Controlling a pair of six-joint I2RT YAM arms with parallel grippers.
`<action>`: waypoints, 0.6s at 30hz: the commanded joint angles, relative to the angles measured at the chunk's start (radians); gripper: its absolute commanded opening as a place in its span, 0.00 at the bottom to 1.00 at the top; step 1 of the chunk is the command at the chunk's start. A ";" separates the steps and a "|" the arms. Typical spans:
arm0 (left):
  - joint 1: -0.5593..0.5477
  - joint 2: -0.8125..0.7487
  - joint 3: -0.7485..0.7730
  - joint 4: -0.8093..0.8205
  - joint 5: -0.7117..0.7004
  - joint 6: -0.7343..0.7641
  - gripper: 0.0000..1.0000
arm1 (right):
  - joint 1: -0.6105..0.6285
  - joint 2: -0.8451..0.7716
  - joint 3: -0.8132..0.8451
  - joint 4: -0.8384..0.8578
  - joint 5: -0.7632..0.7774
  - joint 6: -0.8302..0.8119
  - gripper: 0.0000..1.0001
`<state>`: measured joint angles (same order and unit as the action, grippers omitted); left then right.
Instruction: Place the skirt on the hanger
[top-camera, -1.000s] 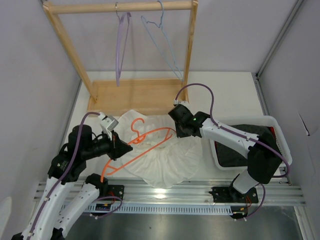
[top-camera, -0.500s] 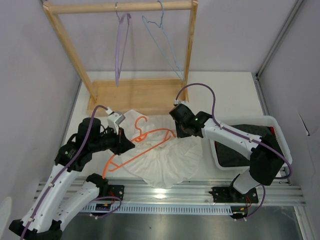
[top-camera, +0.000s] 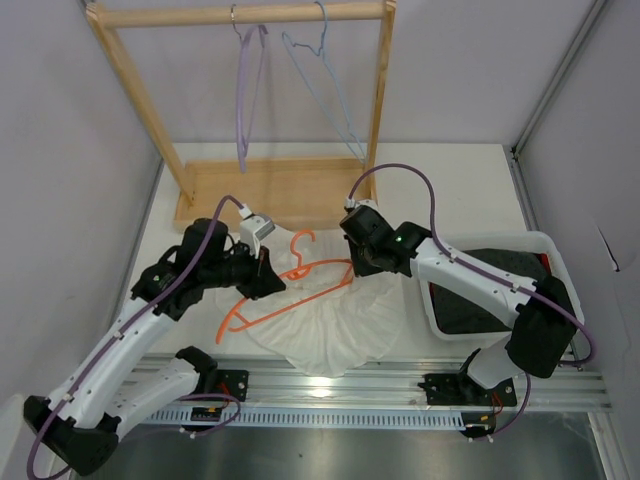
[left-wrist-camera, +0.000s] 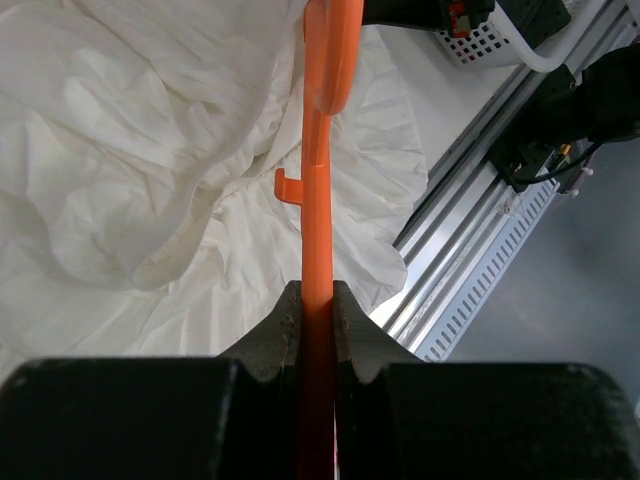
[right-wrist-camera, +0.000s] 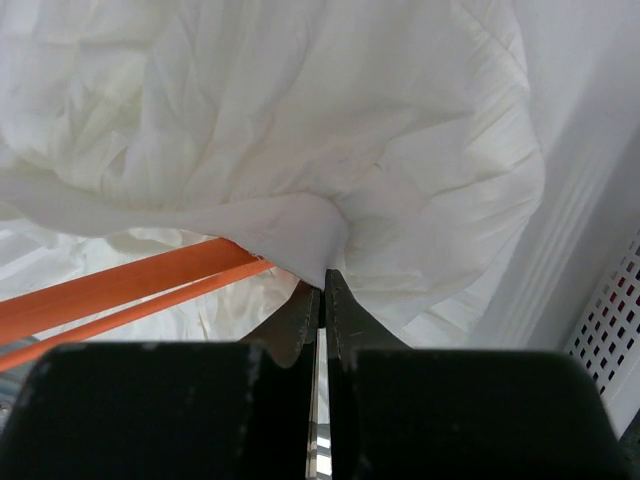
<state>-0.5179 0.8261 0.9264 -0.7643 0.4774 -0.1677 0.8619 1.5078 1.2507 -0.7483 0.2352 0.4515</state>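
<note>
The white, thin-fabric skirt (top-camera: 345, 325) lies rumpled and fanned out on the surface, one fold pinched up by the right hand (right-wrist-camera: 322, 295), while the thin orange hanger (left-wrist-camera: 317, 200), clamped in the left hand (left-wrist-camera: 317, 310), slants across it, running beneath that fold.

The top view looks steeply down from above the table's (top-camera: 470, 190) near edge; both wrist views sit close, sharing skirt (top-camera: 340, 320) and hanger (top-camera: 300, 275).
</note>
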 joint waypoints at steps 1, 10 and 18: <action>-0.031 0.042 0.043 0.071 0.009 0.036 0.00 | 0.005 -0.041 0.049 -0.008 -0.014 -0.019 0.00; -0.037 0.150 0.089 0.135 -0.014 0.068 0.00 | -0.001 -0.050 0.044 -0.019 -0.028 -0.030 0.00; -0.037 0.142 0.170 0.066 -0.017 0.109 0.00 | -0.008 -0.060 -0.037 -0.031 0.004 -0.014 0.00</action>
<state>-0.5480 0.9855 1.0359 -0.7158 0.4545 -0.0948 0.8577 1.4792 1.2411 -0.7586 0.2188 0.4355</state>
